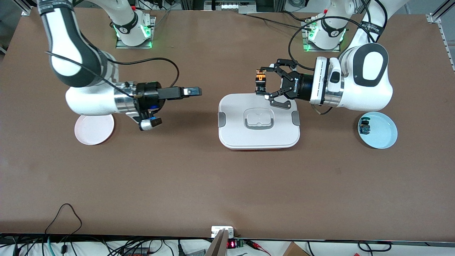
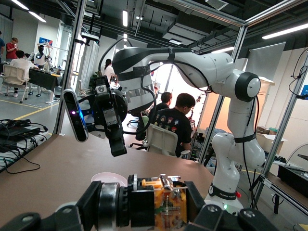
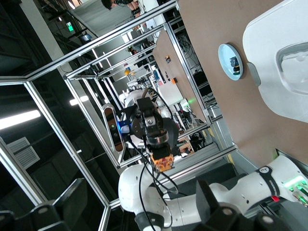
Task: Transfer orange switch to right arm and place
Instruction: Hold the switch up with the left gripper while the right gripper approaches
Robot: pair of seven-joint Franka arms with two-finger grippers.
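While the orange switch [image 1: 260,82] is gripped in the closed jaws of the left gripper [image 1: 263,82], above the white lidded box [image 1: 258,122], the right gripper [image 1: 179,93] is held level with it, jaws open, well apart toward the right arm's end of the tabletop [image 1: 227,185].

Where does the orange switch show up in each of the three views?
Front view: orange switch in the left gripper, above the white lidded box.
Left wrist view: close at the bottom edge.
Right wrist view: small, mid-frame, held by the left gripper.
Shared landmark: the held switch.
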